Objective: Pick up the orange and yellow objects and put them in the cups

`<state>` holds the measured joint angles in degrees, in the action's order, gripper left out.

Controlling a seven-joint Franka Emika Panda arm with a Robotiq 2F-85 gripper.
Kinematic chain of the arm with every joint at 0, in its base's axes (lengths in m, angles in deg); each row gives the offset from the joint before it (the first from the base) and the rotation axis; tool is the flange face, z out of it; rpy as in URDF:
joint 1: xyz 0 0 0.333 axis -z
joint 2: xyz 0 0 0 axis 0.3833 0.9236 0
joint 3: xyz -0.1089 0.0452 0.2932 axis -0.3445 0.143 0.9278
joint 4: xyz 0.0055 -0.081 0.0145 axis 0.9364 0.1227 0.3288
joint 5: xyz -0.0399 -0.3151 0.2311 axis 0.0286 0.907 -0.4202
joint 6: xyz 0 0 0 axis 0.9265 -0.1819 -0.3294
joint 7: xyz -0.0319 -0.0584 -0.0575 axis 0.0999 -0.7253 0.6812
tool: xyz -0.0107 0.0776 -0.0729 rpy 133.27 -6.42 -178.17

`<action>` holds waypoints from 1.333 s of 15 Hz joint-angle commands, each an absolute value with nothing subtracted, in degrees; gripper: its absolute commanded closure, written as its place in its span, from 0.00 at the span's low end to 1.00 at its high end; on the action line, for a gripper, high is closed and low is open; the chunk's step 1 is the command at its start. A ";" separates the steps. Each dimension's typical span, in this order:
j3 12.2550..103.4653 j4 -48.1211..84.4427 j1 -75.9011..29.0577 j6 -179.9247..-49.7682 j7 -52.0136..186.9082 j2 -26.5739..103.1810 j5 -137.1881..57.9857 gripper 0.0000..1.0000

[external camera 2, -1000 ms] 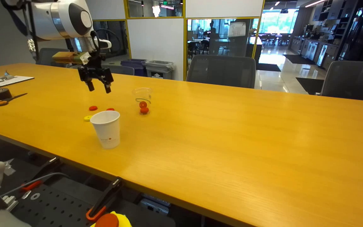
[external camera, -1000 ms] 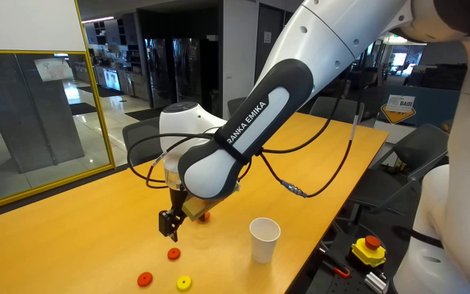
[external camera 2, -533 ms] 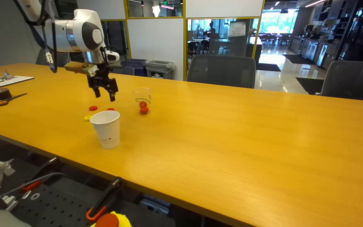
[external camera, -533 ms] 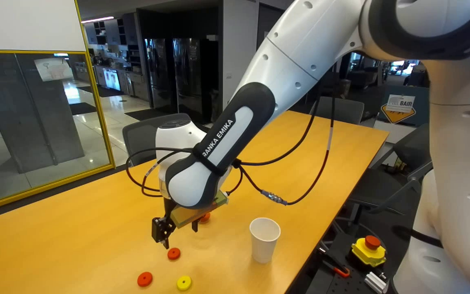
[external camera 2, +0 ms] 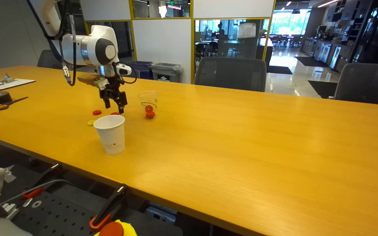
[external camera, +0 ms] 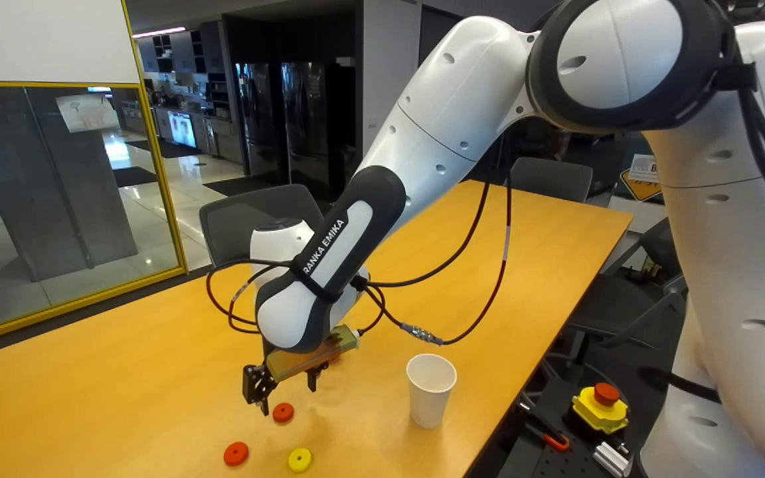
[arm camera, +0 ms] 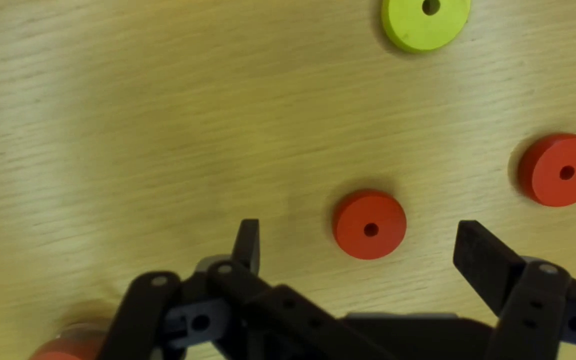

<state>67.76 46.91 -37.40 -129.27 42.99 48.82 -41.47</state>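
Evidently partial: clear plastic cup point(external camera 2: 148, 99) appears to hold red pieces point(external camera 2: 150, 115); two red discs point(external camera: 236, 454) and one yellow disc point(external camera: 299, 468) remain outside; gripper point(external camera 2: 114, 108) jaws spread, empty.

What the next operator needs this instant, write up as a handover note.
Claw: open, nothing held, above the table; the wrist view shows a round red disc with a central hole between the jaws.
Also loose: a second round red disc and a round yellow disc.
Cups: short clear plastic cup; tall white paper cup, upright, inside bottom hidden.
Done: two round red pieces visible inside the clear cup.
Left: put these three loose discs in the cups.
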 commanded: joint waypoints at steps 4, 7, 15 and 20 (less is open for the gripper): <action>67.19 45.94 -38.50 -132.53 43.24 50.78 -45.82 0.00; 66.72 45.63 -39.19 -132.43 42.90 51.48 -45.58 0.00; 64.94 45.06 -41.15 -131.98 41.92 51.84 -44.39 0.00; 63.93 44.75 -42.07 -131.79 41.73 51.90 -44.00 0.00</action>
<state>65.15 46.01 -40.66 -131.44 42.95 51.36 -44.26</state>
